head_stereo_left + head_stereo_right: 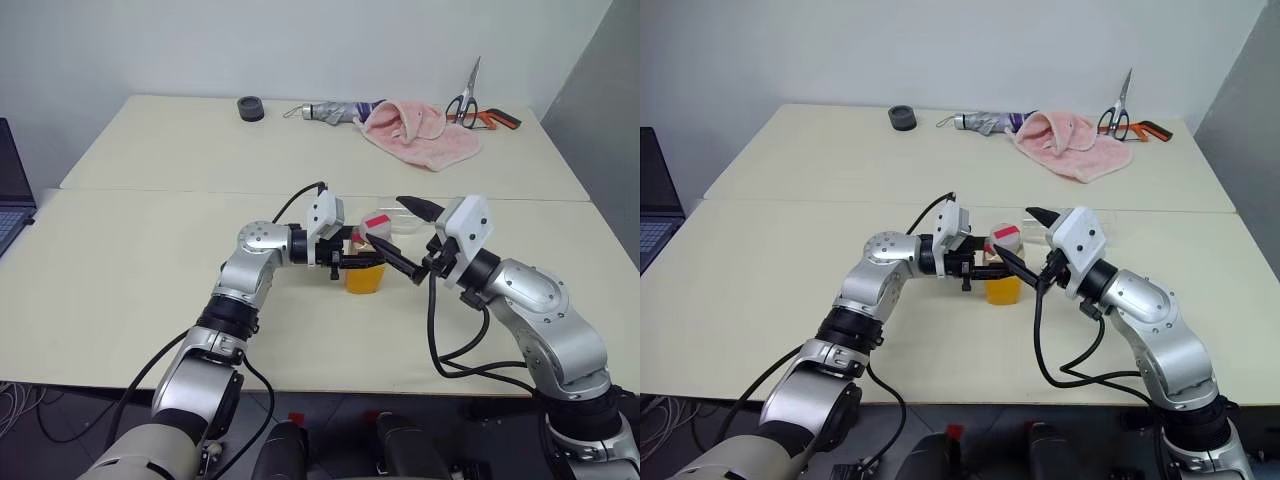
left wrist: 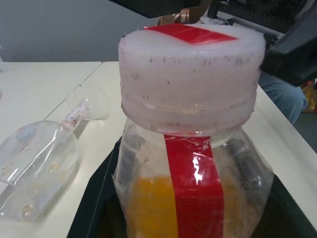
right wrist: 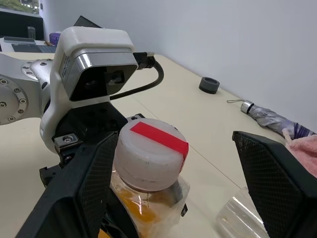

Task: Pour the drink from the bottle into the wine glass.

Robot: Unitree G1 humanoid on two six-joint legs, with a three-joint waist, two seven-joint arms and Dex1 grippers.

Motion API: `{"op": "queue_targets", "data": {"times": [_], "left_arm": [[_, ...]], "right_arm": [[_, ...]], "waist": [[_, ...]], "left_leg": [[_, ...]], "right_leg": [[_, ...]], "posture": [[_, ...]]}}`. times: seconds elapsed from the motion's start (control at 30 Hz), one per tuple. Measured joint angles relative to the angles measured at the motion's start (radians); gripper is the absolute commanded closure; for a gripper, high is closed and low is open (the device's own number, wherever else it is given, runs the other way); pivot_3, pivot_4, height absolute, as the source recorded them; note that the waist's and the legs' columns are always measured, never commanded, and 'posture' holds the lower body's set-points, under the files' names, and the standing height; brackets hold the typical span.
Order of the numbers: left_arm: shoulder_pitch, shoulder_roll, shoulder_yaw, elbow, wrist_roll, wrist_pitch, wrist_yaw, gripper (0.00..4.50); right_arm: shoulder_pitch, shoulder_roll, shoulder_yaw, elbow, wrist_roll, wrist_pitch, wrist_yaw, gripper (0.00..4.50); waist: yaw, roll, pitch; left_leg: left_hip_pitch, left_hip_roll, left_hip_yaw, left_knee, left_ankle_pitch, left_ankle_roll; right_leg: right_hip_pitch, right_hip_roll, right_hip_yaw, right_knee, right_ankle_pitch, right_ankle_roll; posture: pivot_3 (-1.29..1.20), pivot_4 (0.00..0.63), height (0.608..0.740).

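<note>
so far little is done. bottle [image 1: 364,262] stands upright near the table's [image 1: 150,260] front middle, cap [image 3: 148,154] on, orange drink [image 2: 148,208] low inside, none poured. left gripper [image 1: 345,258] reaches in level from the left, fingers pressed tight on the bottle's body just under the cap. right gripper [image 3: 173,193] hangs with fingers spread wide either side of the cap, one black finger [image 3: 89,183] close beside it, not clearly touching. wine glass [image 2: 39,163] lies on its side on the table just behind the bottle, empty. left to do, by my reading: uncap the bottle, stand the glass up, then pour. the glass may roll if nudged.
</note>
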State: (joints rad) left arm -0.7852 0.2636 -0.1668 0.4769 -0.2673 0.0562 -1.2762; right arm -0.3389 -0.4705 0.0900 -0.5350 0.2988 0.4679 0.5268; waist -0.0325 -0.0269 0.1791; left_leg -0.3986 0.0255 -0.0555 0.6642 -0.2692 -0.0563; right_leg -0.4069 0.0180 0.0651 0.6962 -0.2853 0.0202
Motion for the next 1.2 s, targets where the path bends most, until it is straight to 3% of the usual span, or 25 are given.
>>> {"op": "queue_targets", "data": {"times": [0.23,0.47,0.8,1.2], "left_arm": [[0.0,0.001,0.0,0.0,0.0,0.0,0.001,2.69],[0.0,0.013,0.001,-0.001,0.0,-0.005,-0.01,2.69],[0.001,0.016,0.004,-0.001,0.003,-0.018,-0.004,2.69],[0.001,0.015,0.004,-0.001,0.008,-0.021,-0.002,2.69]], "right_arm": [[0.017,-0.021,-0.009,-0.012,0.006,0.001,0.004,0.57],[0.035,-0.036,-0.076,-0.049,0.12,0.123,0.015,0.57],[-0.025,0.118,0.08,-0.158,0.068,0.266,-0.181,0.57],[-0.021,0.196,0.128,-0.136,-0.035,0.282,-0.293,0.57]], "waist": [[0.0,0.0,0.0],[-0.001,0.0,0.0],[0.0,0.0,0.0],[0.0,0.0,0.0]], "left_leg": [[0.0,0.0,0.0,0.0,0.0,0.0],[0.0,0.001,0.0,0.0,0.0,0.0],[-0.001,0.0,0.0,0.0,0.0,0.0],[0.0,0.0,0.0,0.0,0.0,0.0]], "right_leg": [[0.0,0.0,0.0,0.0,0.0,0.0],[0.0,0.001,0.0,0.0,0.0,0.0],[0.0,0.0,0.0,0.0,0.0,0.0],[0.0,0.0,0.0,0.0,0.0,0.0]], "posture": [[0.0,0.15,0.74],[0.0,0.15,0.74],[0.0,0.15,0.74],[0.0,0.15,0.74]]}}
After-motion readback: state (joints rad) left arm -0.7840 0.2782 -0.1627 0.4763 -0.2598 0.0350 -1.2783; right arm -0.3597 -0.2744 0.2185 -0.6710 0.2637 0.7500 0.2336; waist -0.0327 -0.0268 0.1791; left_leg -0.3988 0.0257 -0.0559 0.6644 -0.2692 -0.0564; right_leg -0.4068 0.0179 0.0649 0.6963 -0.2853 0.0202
